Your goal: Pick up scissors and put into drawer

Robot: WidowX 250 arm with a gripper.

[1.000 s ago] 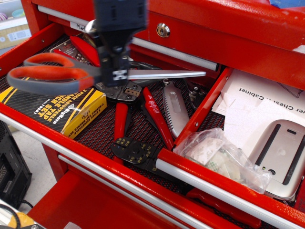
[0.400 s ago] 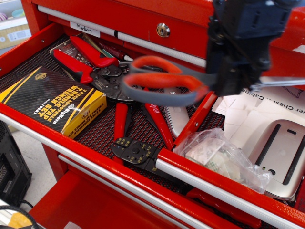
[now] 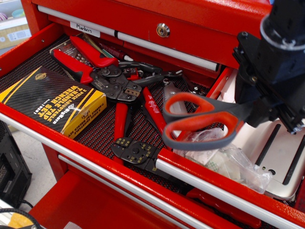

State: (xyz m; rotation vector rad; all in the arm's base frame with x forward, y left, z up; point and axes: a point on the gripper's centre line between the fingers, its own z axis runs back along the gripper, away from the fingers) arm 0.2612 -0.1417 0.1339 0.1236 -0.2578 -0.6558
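Observation:
The scissors [image 3: 200, 119] have orange-and-grey loop handles; their blades are hidden behind the gripper. The dark gripper [image 3: 267, 102] is shut on the scissors near the pivot and holds them in the air, handles pointing left. They hang over the divider between the two drawers, above the left part of the narrower red drawer [image 3: 214, 176]. That drawer has a silver bar handle along its front, and its white paper is mostly hidden by the gripper.
The wider mesh-lined drawer [image 3: 28, 67] at left holds red-handled crimpers [image 3: 95, 64], pliers [image 3: 121, 119], a folding knife [image 3: 167, 95] and a yellow-black box [image 3: 50, 100]. A clear plastic bag [image 3: 228, 160] and a silver device [image 3: 281, 157] lie in the narrower drawer.
The gripper has carried the scissors from over the left drawer to the right and lower, to above the narrower drawer.

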